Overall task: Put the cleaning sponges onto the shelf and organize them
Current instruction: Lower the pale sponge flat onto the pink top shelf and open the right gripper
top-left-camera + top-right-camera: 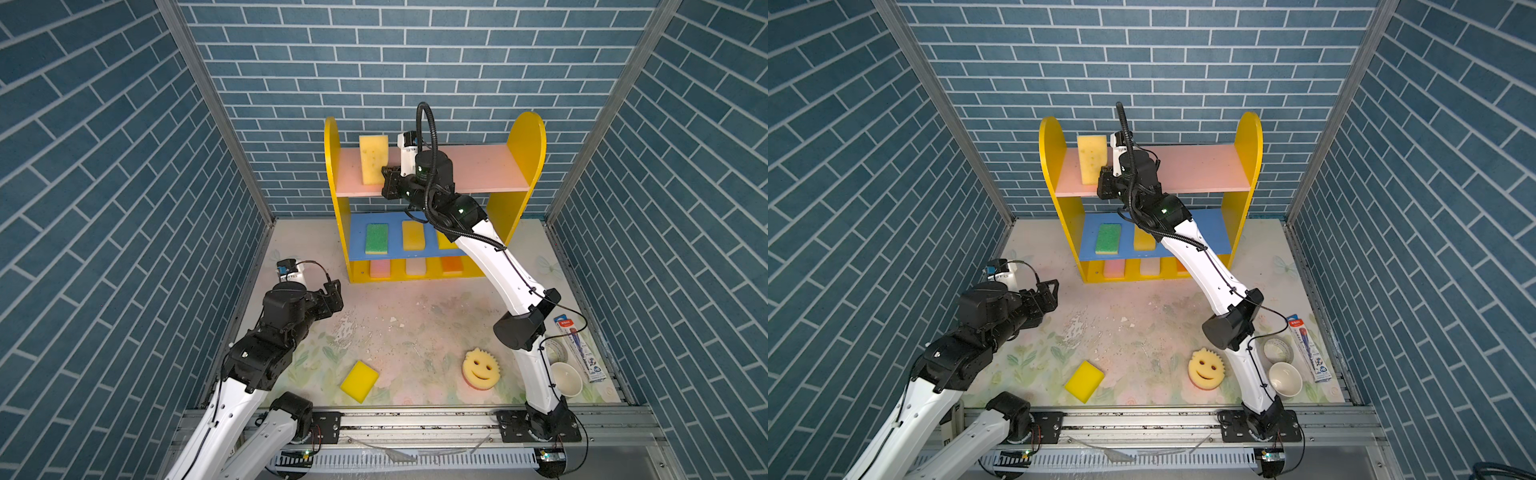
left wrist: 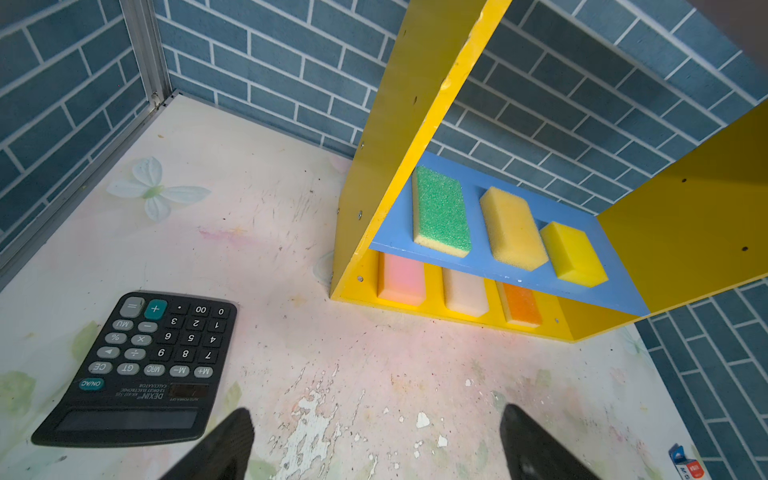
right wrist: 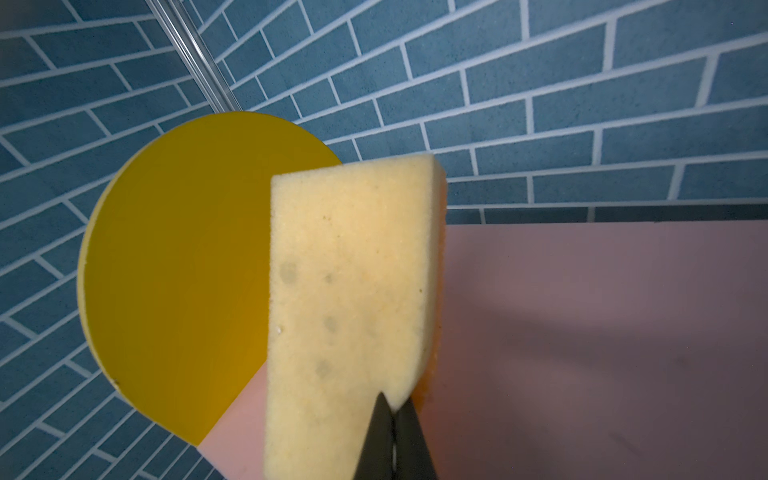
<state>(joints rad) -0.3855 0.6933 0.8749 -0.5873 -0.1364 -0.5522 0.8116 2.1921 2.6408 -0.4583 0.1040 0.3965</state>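
My right gripper (image 3: 394, 409) is shut on the edge of a pale yellow dotted sponge (image 1: 374, 160), which it holds upright over the left part of the shelf's pink top board (image 1: 478, 170). A green sponge (image 2: 442, 212), a tan sponge (image 2: 513, 228) and a yellow sponge (image 2: 573, 253) lie on the blue board. Pink (image 2: 401, 276), whitish (image 2: 465, 289) and orange (image 2: 521, 305) sponges lie on the base. A yellow rectangular sponge (image 1: 359, 381) and a smiley-face sponge (image 1: 481, 368) lie on the table. My left gripper (image 2: 376, 415) hangs open and empty over the table's left side.
A black calculator (image 2: 141, 365) lies near the left gripper. At the front right stand a white cup (image 1: 566, 378), a tape roll (image 1: 555, 351) and a packaged item (image 1: 575, 345). Brick-patterned walls close in three sides.
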